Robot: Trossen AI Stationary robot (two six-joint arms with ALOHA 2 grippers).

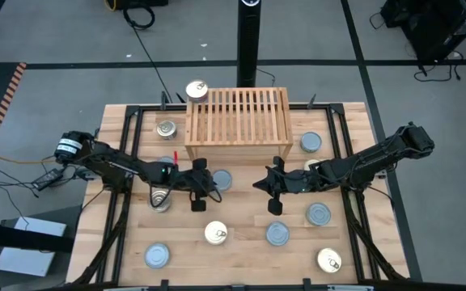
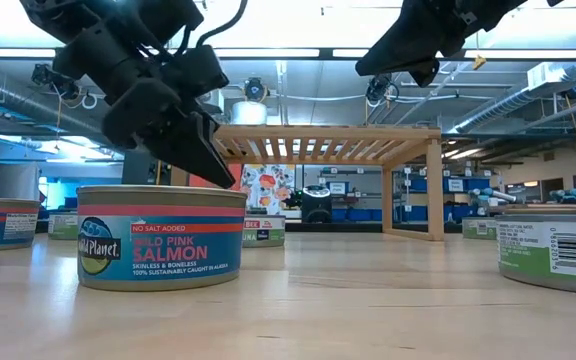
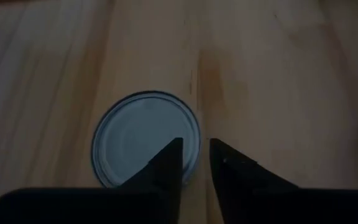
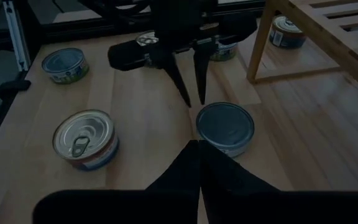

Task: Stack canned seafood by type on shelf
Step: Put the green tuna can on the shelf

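The shelf [image 1: 237, 117] is a low slatted wood rack at the table's far middle, and one gold-lidded tin [image 1: 196, 89] rests on its far left corner. Other tins of canned seafood stand scattered on the tabletop. My left gripper [image 4: 193, 99] points down beside a pale silver-lidded tin [image 4: 224, 127] in front of the shelf. Its fingers are a narrow gap apart, with nothing between them. In the left wrist view one fingertip [image 3: 169, 158] stands over that tin's rim [image 3: 146, 138]. My right gripper [image 4: 197, 152] is shut and hovers on the tin's other side, holding nothing.
A gold pull-tab tin [image 4: 79, 138] and a silver one [image 4: 65, 64] stand near the left arm. More tins [image 1: 277, 234] [image 1: 319, 214] [image 1: 157, 256] [image 1: 328, 259] stand toward the near edge. One tin [image 4: 288, 31] sits right of the shelf.
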